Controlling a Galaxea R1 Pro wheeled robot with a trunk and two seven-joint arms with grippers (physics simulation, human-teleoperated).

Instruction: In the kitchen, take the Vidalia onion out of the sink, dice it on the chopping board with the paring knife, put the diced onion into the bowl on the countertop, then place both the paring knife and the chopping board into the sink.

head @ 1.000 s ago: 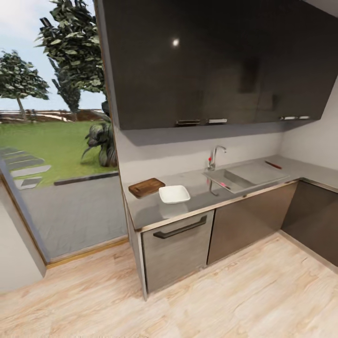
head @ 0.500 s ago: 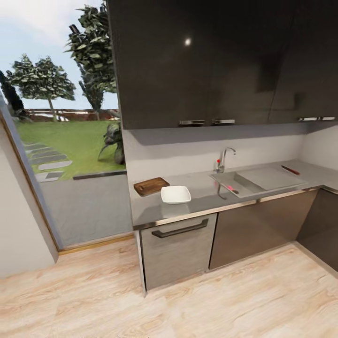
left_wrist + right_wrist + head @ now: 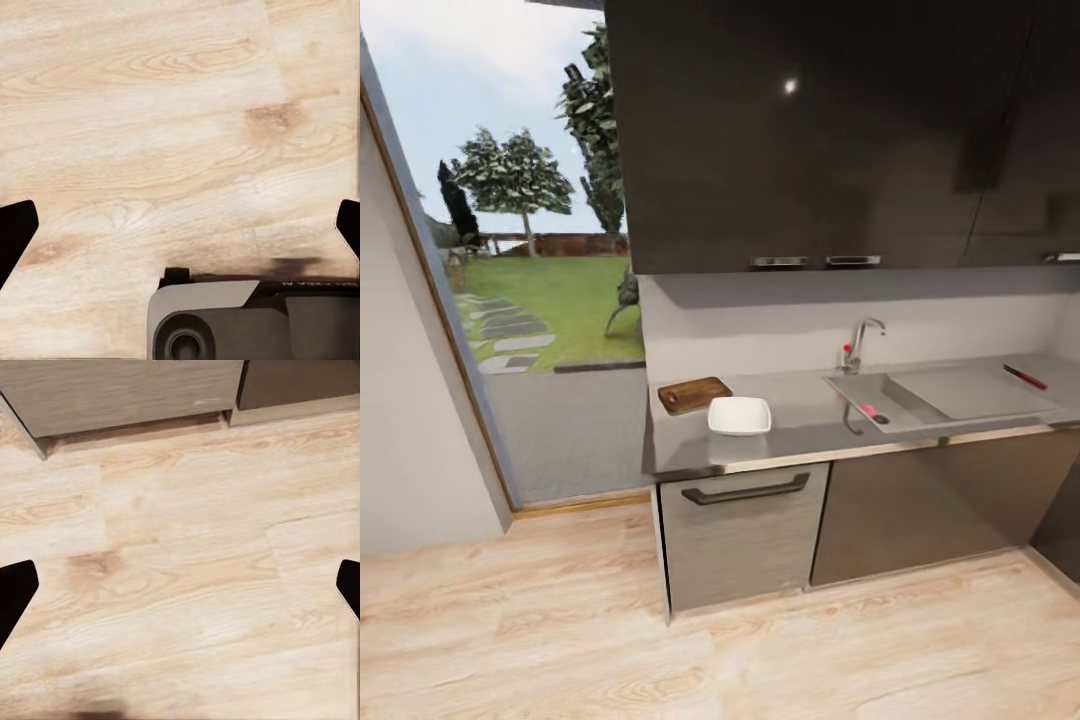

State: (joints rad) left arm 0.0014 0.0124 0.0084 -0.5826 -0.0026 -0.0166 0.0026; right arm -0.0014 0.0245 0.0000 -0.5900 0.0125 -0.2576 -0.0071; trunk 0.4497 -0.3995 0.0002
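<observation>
Nearest, both grippers hang over the light wood floor (image 3: 760, 660): the left gripper (image 3: 180, 225) and the right gripper (image 3: 180, 585) each show dark fingertips at opposite picture edges, spread wide, holding nothing. Beyond stand grey cabinets (image 3: 745, 535) under the countertop (image 3: 800, 425). On it the bowl (image 3: 739, 415) sits just in front of the chopping board (image 3: 694, 395), close by it; the board's long axis runs along the counter, slightly angled. Further right, the sink (image 3: 920, 400) holds the Vidalia onion (image 3: 868, 410) near the drain, faucet (image 3: 860, 340) behind. The paring knife (image 3: 1024, 376) lies past the drainboard, angled across the counter; its blade end cannot be told. Dark wall cabinets (image 3: 830, 130) hang above.
</observation>
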